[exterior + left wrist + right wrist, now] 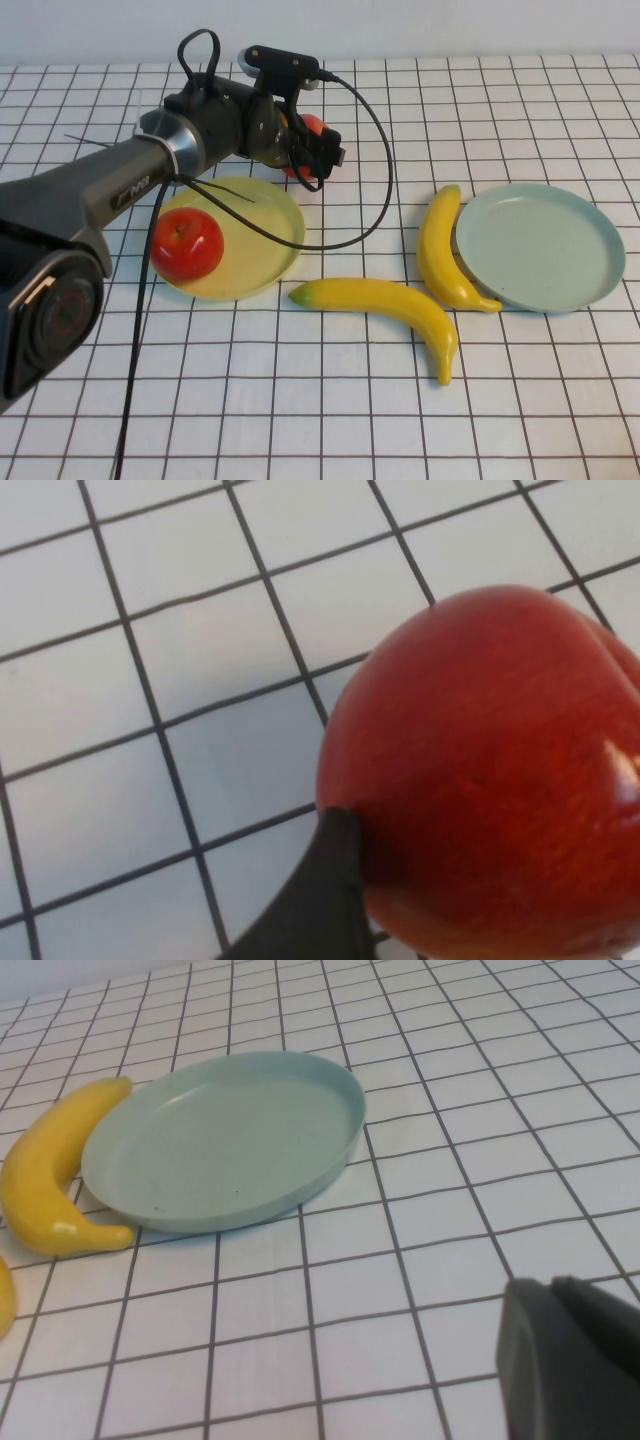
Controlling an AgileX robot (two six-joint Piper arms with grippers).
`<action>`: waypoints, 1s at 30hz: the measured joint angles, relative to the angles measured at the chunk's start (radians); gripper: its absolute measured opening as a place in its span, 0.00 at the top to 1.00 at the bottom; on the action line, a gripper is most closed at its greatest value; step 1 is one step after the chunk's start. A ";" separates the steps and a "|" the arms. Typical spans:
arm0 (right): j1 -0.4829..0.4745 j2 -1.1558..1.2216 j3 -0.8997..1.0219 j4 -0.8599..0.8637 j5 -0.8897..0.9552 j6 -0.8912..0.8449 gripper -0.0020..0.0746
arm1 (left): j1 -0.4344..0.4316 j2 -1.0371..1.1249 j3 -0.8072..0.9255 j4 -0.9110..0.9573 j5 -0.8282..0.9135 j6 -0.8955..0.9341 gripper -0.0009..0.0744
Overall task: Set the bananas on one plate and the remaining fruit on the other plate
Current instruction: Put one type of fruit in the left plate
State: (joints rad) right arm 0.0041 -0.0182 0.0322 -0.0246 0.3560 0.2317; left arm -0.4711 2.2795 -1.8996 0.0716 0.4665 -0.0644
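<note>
Fruit sits split across the gridded desk [330, 400]. The left end effector [305, 150] is spread wide around a red apple [312, 127] just behind the yellow plate [262, 250], which holds another apple [186, 244]. Two bananas [395, 305] lie on the desk, one touching the blue-green plate's [560, 260] rim. The right end effector [570, 1360], fingers together, is near that plate.
</note>
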 joint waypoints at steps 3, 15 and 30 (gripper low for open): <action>0.000 0.000 0.000 0.000 0.000 0.000 0.99 | 0.000 0.000 0.000 0.000 -0.005 0.006 0.10; 0.000 0.000 0.000 0.000 0.000 0.000 0.99 | 0.000 0.000 0.000 0.000 0.005 0.054 0.23; 0.000 0.000 0.000 0.000 0.000 0.000 0.99 | 0.000 -0.181 0.005 -0.008 0.229 0.055 0.23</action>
State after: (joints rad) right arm 0.0041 -0.0182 0.0322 -0.0246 0.3560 0.2317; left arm -0.4711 2.0981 -1.8951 0.0640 0.6952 -0.0099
